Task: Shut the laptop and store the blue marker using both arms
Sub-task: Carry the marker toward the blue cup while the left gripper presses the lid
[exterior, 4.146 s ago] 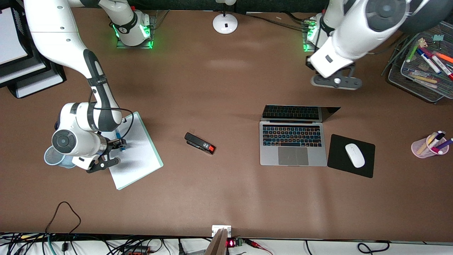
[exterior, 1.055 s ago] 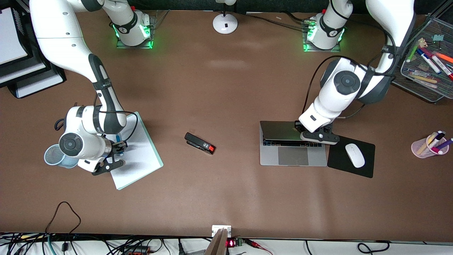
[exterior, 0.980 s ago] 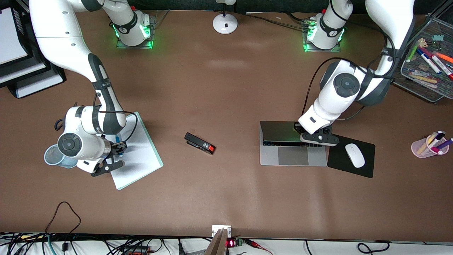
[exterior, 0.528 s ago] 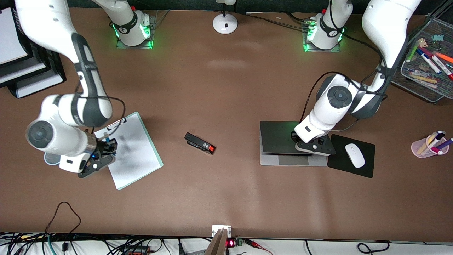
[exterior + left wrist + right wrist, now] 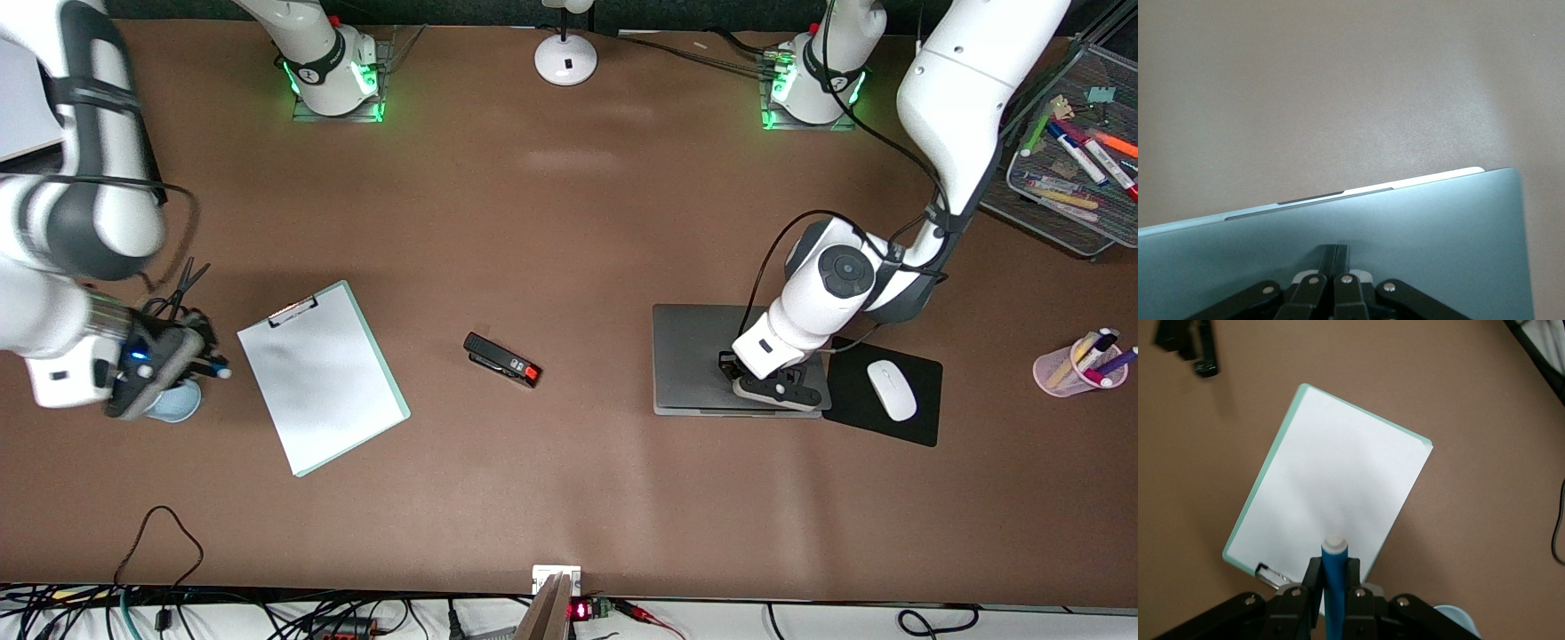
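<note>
The laptop (image 5: 693,356) lies almost closed, its grey lid still slightly raised off its base. My left gripper (image 5: 736,372) is shut and empty, its tips resting on the lid near the edge beside the mouse pad. In the left wrist view the shut fingertips (image 5: 1336,251) touch the lid (image 5: 1418,227). My right gripper (image 5: 197,359) is shut on the blue marker (image 5: 216,372) and holds it in the air over a pale blue cup (image 5: 175,405), beside the clipboard. In the right wrist view the marker (image 5: 1334,583) sticks out between the fingers, whitish end outward.
A clipboard with white paper (image 5: 322,378) lies by the cup. A black stapler (image 5: 501,358) sits mid-table. A black mouse pad (image 5: 920,418) with a white mouse (image 5: 892,389) lies beside the laptop. Scissors (image 5: 183,279), a pink pen cup (image 5: 1078,366) and a mesh tray (image 5: 1049,200) stand at the table's ends.
The laptop lid has gone from open to nearly down under my left gripper. My right gripper has lifted the marker off the clipboard and carried it over the blue cup.
</note>
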`<state>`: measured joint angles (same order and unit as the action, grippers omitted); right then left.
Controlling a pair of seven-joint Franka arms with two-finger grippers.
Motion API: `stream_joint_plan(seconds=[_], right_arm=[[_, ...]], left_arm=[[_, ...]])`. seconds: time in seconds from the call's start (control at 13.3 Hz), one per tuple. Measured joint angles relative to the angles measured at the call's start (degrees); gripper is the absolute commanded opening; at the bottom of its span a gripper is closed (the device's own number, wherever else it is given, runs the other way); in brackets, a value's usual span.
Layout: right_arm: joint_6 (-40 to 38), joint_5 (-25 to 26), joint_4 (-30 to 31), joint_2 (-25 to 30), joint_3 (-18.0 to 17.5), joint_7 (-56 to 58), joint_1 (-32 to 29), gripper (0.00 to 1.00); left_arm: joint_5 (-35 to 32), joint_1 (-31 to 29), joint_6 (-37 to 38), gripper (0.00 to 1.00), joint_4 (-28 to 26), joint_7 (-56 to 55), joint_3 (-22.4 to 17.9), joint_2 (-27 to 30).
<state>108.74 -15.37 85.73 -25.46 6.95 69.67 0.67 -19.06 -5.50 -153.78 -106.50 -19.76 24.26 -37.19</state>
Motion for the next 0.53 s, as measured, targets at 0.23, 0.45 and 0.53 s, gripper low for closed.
stream_joint_plan(seconds=[0.23,0.45,0.53], right_arm=[[-2.0,-5.8,-0.2,0.0,0.0,13.6,-5.0,0.0],[-2.4,-12.6,-0.2,-0.2,0.0,26.3,-8.4,0.0],[-2.6,-15.2,-0.2,-0.4,0.1,30.1,-9.7,0.0]], left_arm=[[0.0,0.1,-3.5,0.0,0.0,0.0,-0.5,-2.8],[0.0,0.1,-4.0,0.0,0.1,0.0,-0.5,-4.0],[0.0,0.1,-4.0,0.0,0.2,0.0,-0.5,-4.0]])
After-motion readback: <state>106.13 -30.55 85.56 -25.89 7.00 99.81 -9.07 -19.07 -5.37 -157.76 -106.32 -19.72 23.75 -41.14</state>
